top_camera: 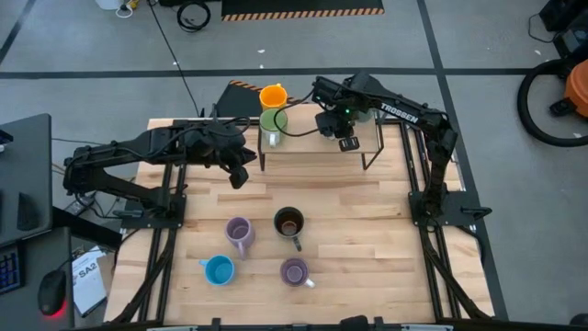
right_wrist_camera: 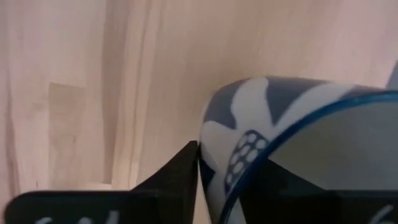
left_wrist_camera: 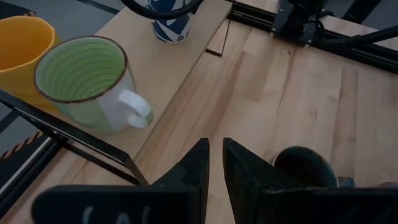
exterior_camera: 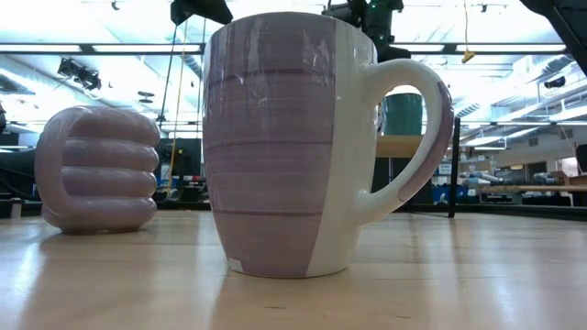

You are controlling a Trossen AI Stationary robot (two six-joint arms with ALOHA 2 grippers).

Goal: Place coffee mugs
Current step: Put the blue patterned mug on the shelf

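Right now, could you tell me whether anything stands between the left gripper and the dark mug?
Nothing visible does: only bare tabletop lies between the left gripper and the dark mug; a lilac mug stands aside.

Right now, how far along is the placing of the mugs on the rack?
Done: the orange mug and the green mug stand on the rack. In hand: the right gripper is at a patterned mug on the rack. Left: lilac mug, second lilac mug, dark mug and blue mug on the table.

Right hand (top_camera: 347,138) over shelf, left hand (top_camera: 238,176) nearby
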